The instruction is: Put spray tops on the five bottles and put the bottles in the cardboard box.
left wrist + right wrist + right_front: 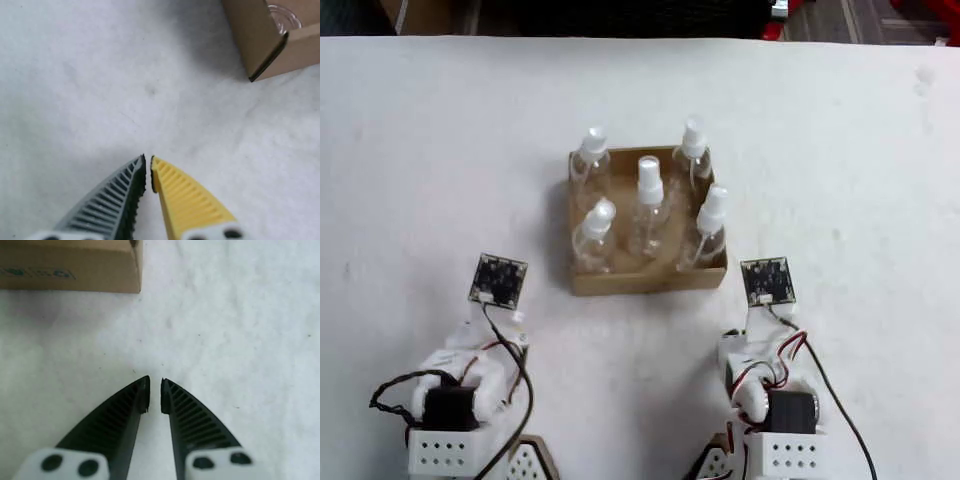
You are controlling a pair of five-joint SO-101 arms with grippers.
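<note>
Apparently, the task is finished, or very nearly. In the high view the cardboard box [645, 281] is seen about the middle of the table [430, 140]. Five bottles [649, 215] are stood upright inside it: two along the far wall, one in the centre, two along the near wall. A white spray top [649, 180] is fitted on each of them, as far as can be judged from above. All five are counted inside the box, so nothing is judged to be left except, perhaps, a check that the tops are seated well. The left arm [460, 395] and the right arm [772, 395] are seen folded at the near edge of the table, one toward each side of the box and apart from it.

In the left wrist view the left gripper [148, 162] is held over bare table. Its grey and yellow fingers [185, 200] are closed, with only a hairline between the tips, and nothing is held or touched. One corner of the cardboard box [260, 47] is seen well ahead, with the clear base of a bottle [284, 15] inside it.

In the right wrist view the right gripper [155, 388] is closed almost as far. A narrow slit is seen between the black tips, and nothing is gripped. A wall of the cardboard box [70, 270] is seen ahead, apart from the tips.
</note>
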